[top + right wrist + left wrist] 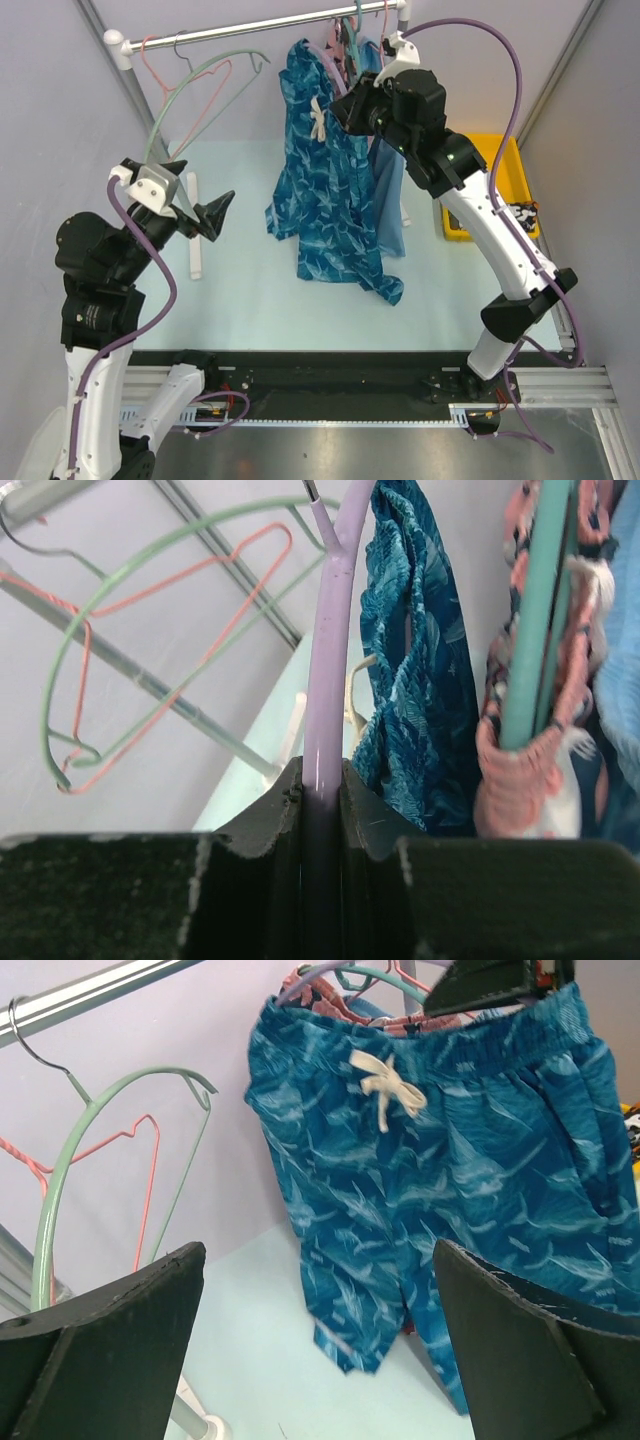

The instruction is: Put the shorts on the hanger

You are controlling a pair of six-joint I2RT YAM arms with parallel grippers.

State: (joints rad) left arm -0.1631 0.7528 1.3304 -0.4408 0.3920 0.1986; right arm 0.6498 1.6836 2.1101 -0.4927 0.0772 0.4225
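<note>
Right arm stretched up to twelve o'clock, right gripper (pixel 322 780) pinching the hanger (pixel 325 630), the shorts (pixel 325 190) apparently hanging from it; left gripper (pixel 203 185) at nine o'clock, jaws spread wide.

Green hanger (pixel 110 1086) and pink hanger (pixel 150 1190) hang on the rail (pixel 80 993); yellow bin (pixel 505 165), perhaps holding patterned cloth, far right.

pale lilac walls (pixel 50 120), light-blue tabletop (pixel 240 300), silver rail (pixel 240 27) across the back
</note>
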